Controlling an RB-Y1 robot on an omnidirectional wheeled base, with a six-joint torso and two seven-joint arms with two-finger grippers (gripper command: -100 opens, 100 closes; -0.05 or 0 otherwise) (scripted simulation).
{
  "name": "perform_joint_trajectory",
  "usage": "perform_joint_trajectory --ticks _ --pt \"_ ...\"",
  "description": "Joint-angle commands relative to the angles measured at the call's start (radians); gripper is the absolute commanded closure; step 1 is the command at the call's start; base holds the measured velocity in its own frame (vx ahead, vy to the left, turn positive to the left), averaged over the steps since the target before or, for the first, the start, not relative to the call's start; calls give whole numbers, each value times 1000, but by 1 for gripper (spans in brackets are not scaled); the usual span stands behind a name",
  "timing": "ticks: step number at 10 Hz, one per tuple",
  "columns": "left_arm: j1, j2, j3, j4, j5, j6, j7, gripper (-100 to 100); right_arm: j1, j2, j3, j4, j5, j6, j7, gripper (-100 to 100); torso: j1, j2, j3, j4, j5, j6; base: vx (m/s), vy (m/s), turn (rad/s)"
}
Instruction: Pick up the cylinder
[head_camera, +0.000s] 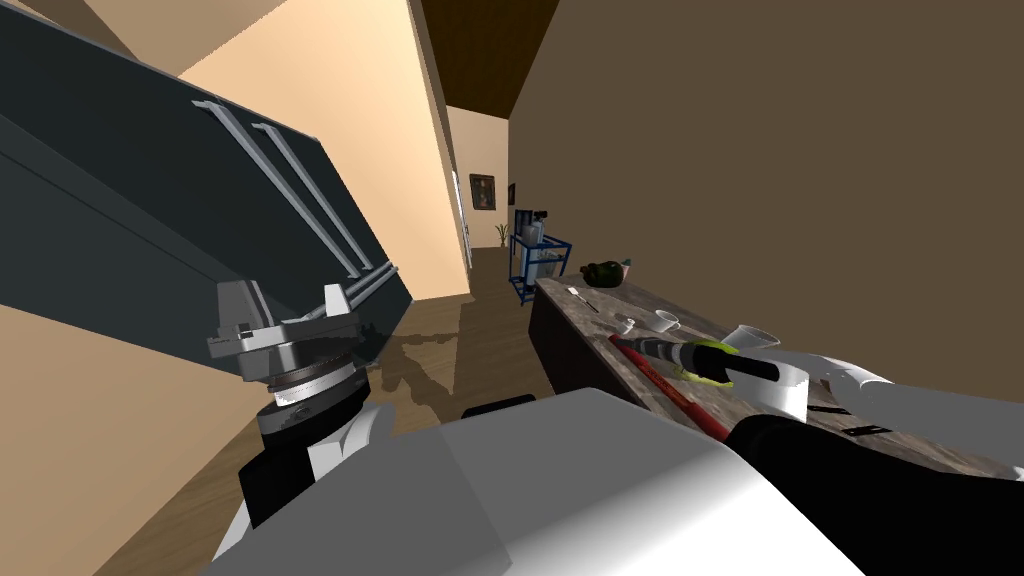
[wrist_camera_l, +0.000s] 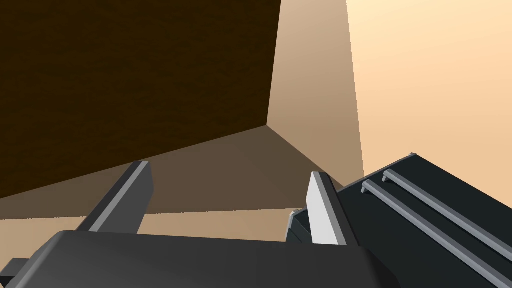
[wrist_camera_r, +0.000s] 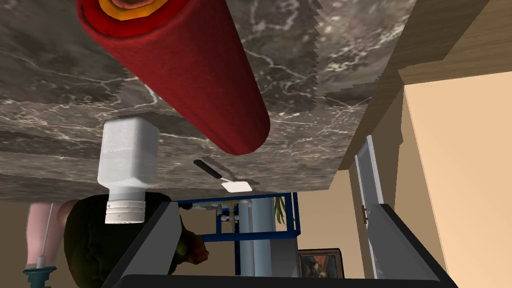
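1. The right hand (wrist_camera_r: 277, 245) is released: its two thin grey blades stand wide apart with nothing between them, clear of the cylinder.
2. Just beyond them lies the cylinder (wrist_camera_r: 200, 75), a deep red roll with a matte, cloth-like skin. It rests on its side on the desk.
3. Its long axis runs along the desk's length. The smooth rounded end points toward the far end, and the near end shows coiled layers, red around orange.
4. The desk (wrist_camera_r: 325, 65) is dark grey stone with white veins.
5. Beside the cylinder stands a white bottle (wrist_camera_r: 128, 155) with squared shoulders and a ribbed cap.
6. Past the desk's far end is a blue cart (wrist_camera_r: 287, 232).
7. The left hand (wrist_camera_l: 225, 200) is also released, raised beside a dark cabinet (wrist_camera_l: 425, 215) with two long bar handles.
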Motion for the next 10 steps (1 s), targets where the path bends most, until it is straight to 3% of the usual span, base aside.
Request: perform_joint_trajectory --ticks 1,2,3,5,6,7,10 --pt "0 0 0 0 0 0 0 0 -8 -14 36 26 -6 4 15 -100 0 0 0 0 0 0 76 61 6" --pt "0 0 0 0 0 0 0 0 28 -43 57 55 -26 18 43 -100 -1 2 1 0 0 0 97 68 24" --pt "0 0 0 0 0 0 0 0 28 -43 57 55 -26 18 43 -100 -1 1 1 0 0 0 76 59 5" --pt "0 0 0 0 0 0 0 0 97 -87 102 105 -61 47 96 -100 -1 2 1 1 0 0 93 80 33" --pt "0 0 0 0 0 0 0 0 97 -87 82 105 -61 47 96 -100 1 1 1 0 0 0 105 70 2" --pt "0 0 0 0 0 0 0 0 97 -87 100 105 -61 47 96 -100 0 1 0 0 0 0 59 17 -2" --pt "0 0 0 0 0 0 0 0 161 -116 149 145 -91 76 143 -100 -4 4 2 1 -1 0 63 30 24"
